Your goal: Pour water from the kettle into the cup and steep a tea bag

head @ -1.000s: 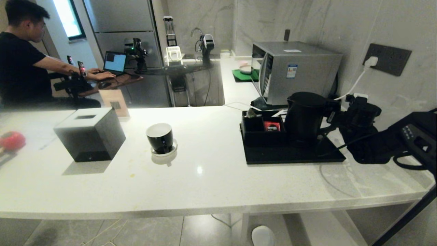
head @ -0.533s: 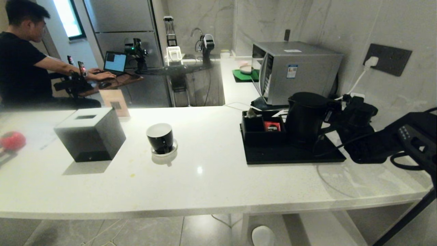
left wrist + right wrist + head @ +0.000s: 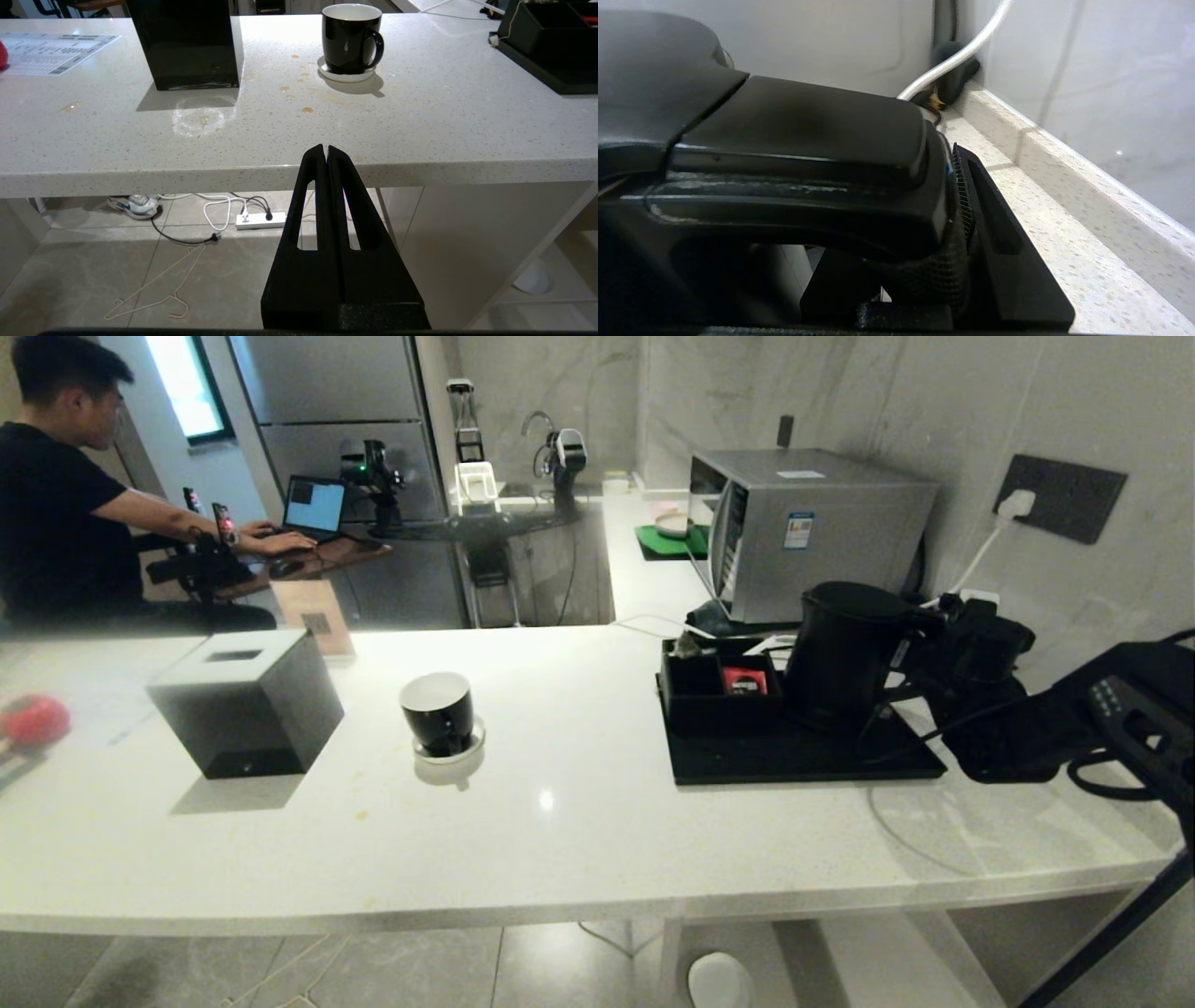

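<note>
Probably kitchen: microwave (image 3: 810, 530), tap (image 3: 537, 422), countertop (image 3: 579, 821)

No text can be read with certainty. The microwave (image 3: 810, 527) bears a blue-and-white label at its side's nine o'clock edge, the red packet (image 3: 744, 682) white lettering, the printed sheet (image 3: 50, 45) fine lines, all illegible.

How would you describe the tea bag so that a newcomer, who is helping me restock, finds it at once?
Start at the silver microwave by the wall; just in front lies a black tray holding the tall black kettle. Left of the kettle, the tray's black box has compartments, and the tea bag sits at its far left corner. It is a tiny pale pyramid, unlike the flat red packet beside it.
</note>
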